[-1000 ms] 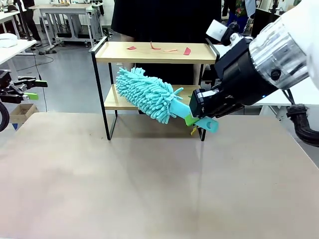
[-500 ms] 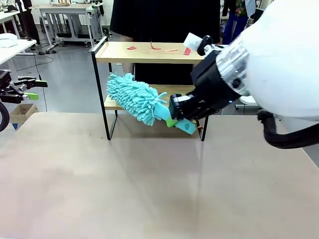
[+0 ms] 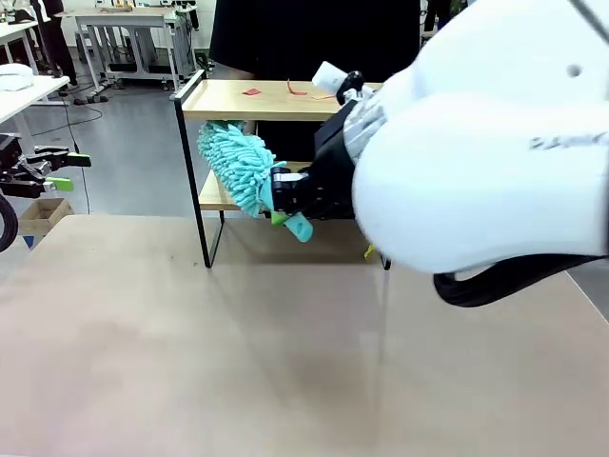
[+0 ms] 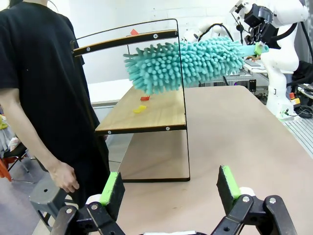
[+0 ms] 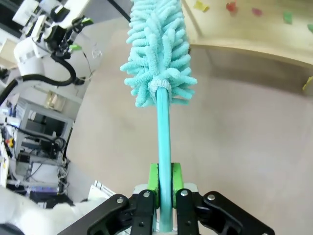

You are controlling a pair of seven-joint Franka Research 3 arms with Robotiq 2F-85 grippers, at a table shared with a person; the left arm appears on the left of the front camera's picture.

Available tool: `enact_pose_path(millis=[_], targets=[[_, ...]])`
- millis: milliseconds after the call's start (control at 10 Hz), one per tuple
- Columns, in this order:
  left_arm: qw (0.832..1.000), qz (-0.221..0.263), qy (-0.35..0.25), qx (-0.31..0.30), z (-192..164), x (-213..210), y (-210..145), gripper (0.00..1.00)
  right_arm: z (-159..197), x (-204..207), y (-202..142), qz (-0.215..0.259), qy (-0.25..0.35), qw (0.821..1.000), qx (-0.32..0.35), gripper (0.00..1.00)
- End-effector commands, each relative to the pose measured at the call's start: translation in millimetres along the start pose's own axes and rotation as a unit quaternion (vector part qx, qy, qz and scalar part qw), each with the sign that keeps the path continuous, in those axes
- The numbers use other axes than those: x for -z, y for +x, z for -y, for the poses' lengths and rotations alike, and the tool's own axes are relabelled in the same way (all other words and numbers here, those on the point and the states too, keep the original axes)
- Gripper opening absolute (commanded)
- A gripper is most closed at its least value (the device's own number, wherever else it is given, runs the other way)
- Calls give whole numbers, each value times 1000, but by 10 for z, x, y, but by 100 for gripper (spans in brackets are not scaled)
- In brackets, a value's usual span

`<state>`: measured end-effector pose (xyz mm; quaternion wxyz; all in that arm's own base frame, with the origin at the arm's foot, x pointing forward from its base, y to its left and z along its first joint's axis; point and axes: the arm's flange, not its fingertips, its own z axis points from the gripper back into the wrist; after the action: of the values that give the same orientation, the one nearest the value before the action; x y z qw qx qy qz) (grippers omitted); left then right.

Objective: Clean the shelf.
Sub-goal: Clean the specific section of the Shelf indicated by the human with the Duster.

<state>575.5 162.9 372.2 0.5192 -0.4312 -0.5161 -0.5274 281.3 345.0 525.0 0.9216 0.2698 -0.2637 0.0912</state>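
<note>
shelf w/ scraps on table

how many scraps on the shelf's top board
3 in the front view: left scrap, middle scrap, right scrap beside the right arm. The arm covers the top board's right end, so more may be hidden.

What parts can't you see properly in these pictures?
- Front view: the big white right arm hides the right half of the small two-tier wooden shelf with a black frame.
- Left wrist view: the red and yellow scraps on its lower board are too small to identify.
</note>
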Motion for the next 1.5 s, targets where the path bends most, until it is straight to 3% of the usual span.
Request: enact_pose_path(millis=[0,500,1400], targets=[[1000,-3,-4,5,21,-1,27,100,-231,258,130,25,-25,999,28,14],[1000,-3,-4,5,21,-1,27,100,-618,708,317,50,-54,995,71,14],[1000,-3,-4,5,21,-1,27,100,-1123,1390,697,54,-122,988,72,14]])
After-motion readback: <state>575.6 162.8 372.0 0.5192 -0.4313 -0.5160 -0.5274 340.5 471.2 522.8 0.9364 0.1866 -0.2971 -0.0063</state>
